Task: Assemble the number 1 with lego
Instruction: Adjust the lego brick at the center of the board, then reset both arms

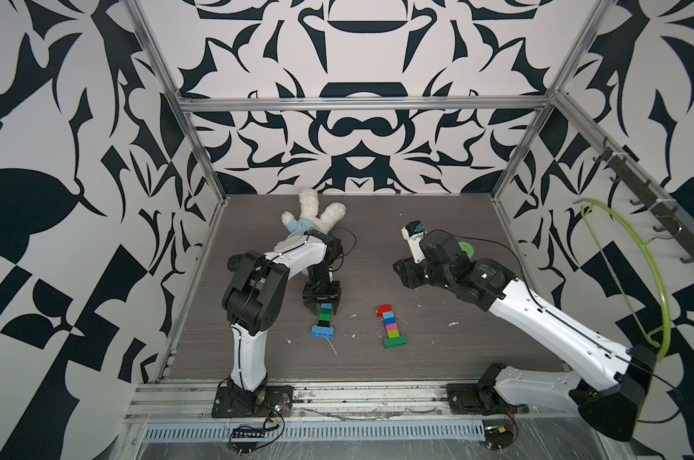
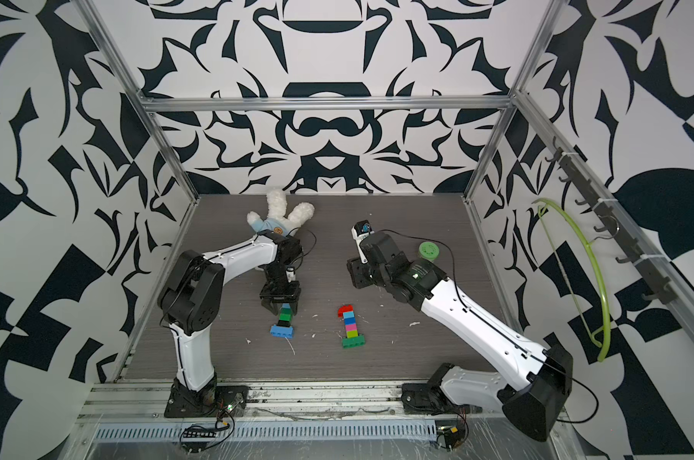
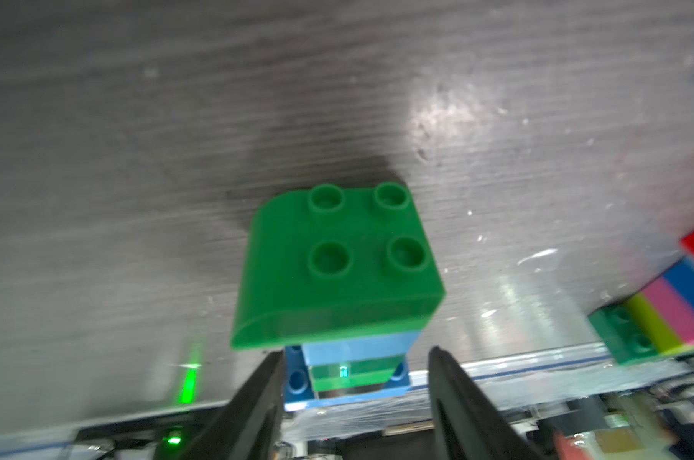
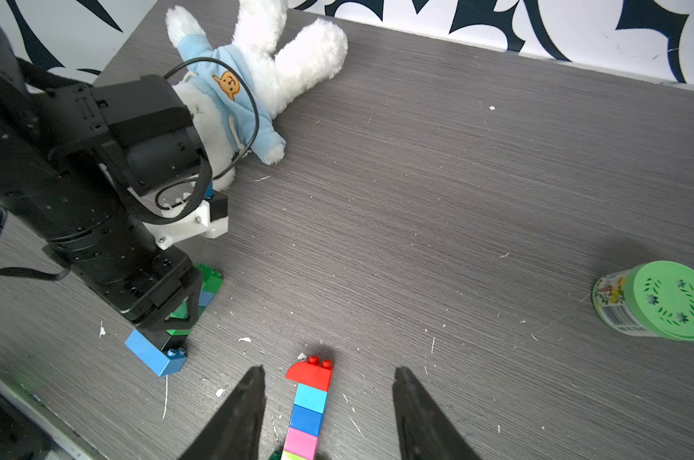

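Claws | left claw [image 1: 322, 310] spread astride green-topped stack [image 3: 337, 271] beside red-topped column [image 1: 391, 324], I judge to leave it seated | right claw [image 4: 329, 371] spread, empty, over column

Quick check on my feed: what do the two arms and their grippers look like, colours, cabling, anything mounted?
The left arm and right arm match: rounded white shells between bulky black joints, a thin black cable running along each shell. The left gripper and right gripper each have two black tapered fingers. A white camera bracket sits at each wrist.
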`<action>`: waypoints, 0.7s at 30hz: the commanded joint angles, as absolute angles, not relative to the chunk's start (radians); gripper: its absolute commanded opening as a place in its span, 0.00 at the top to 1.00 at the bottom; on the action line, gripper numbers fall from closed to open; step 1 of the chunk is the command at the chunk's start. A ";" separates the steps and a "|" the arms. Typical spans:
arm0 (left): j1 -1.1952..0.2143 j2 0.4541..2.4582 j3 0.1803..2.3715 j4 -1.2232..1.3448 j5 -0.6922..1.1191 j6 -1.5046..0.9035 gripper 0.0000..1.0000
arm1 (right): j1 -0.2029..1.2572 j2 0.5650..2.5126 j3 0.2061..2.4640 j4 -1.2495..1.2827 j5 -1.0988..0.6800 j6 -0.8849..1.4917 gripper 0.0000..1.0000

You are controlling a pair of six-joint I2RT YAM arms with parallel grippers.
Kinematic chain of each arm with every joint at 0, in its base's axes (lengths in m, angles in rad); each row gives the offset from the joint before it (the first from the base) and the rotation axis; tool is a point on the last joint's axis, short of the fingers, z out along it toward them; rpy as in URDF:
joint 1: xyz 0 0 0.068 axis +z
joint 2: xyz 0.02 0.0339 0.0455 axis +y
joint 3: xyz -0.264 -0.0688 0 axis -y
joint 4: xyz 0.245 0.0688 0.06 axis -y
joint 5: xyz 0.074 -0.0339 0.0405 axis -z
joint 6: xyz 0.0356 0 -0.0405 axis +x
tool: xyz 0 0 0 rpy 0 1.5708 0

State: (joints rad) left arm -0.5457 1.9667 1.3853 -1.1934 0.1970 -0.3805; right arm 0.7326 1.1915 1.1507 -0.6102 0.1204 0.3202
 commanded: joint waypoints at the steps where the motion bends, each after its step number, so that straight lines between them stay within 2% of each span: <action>1: -0.541 1.931 1.399 -1.216 0.201 -0.377 0.27 | 0.733 1.158 1.156 -0.603 0.146 0.322 0.44; 5: -0.540 1.823 1.420 -1.237 0.182 -0.407 0.16 | 0.731 1.145 1.151 -0.618 0.193 0.302 0.43; 7: -0.540 1.719 1.427 -1.195 0.117 -0.443 0.10 | 0.716 1.123 1.126 -0.616 0.284 0.293 0.41; 10: -0.538 1.535 1.377 -1.029 -0.090 -0.509 0.09 | 0.668 1.079 1.032 -0.554 0.448 0.261 0.24; 12: -0.528 1.402 1.269 -0.841 -0.262 -0.541 0.04 | 0.596 1.052 0.955 -0.471 0.489 0.229 0.22; 14: -0.502 1.242 1.089 -0.586 -0.401 -0.561 0.00 | 0.492 1.046 0.879 -0.362 0.462 0.184 0.16; 16: -0.477 1.112 0.876 -0.287 -0.505 -0.491 0.00 | 0.398 1.071 0.764 -0.181 0.474 0.123 0.15; 18: -0.448 1.043 0.737 -0.092 -0.567 -0.400 0.00 | 0.334 1.115 0.639 0.038 0.468 0.065 0.15; 19: -0.421 1.031 0.688 -0.024 -0.576 -0.359 0.00 | 0.293 1.148 0.584 0.143 0.382 0.045 0.09; 21: -0.355 1.041 0.644 0.024 -0.541 -0.248 0.00 | 0.213 1.233 0.547 0.246 0.200 0.013 0.04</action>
